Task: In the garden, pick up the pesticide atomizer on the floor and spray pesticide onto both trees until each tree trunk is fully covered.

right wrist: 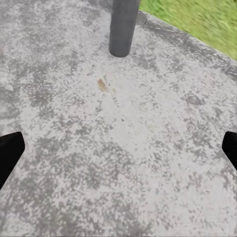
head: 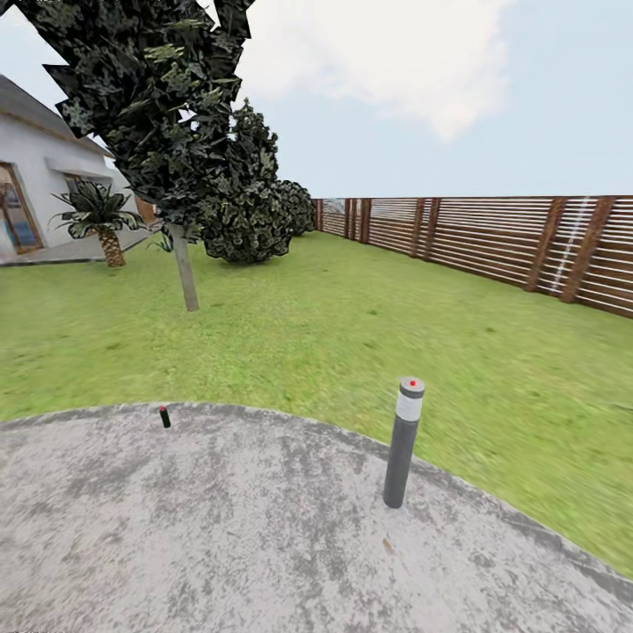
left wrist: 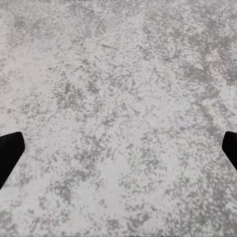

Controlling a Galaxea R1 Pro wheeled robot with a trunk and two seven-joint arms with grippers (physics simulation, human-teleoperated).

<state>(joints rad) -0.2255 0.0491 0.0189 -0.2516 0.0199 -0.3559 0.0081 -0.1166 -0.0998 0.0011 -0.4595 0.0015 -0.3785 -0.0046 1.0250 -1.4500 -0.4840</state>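
A garden bollard lamp stands upright on the grey concrete floor (head: 264,536), near its curved edge at the right. It is a slim dark-grey cylinder with a pale band and a red dot on its cap. Its lower part (right wrist: 123,27) rises ahead of my right gripper (right wrist: 118,153), which is open and empty over the paving. My left gripper (left wrist: 118,153) is also open, above bare concrete (left wrist: 118,98). On the lawn at the left stands a tree with a straight bare trunk (head: 185,274) under a dark leafy crown (head: 149,79).
The small dark pesticide atomizer with a red tip (head: 164,417) stands at the floor's far edge. Green lawn (head: 352,325) stretches to a brown slat fence (head: 492,242). Dark cone-shaped trees (head: 249,202), a small palm (head: 104,220) and a white house (head: 35,176) are at the back left.
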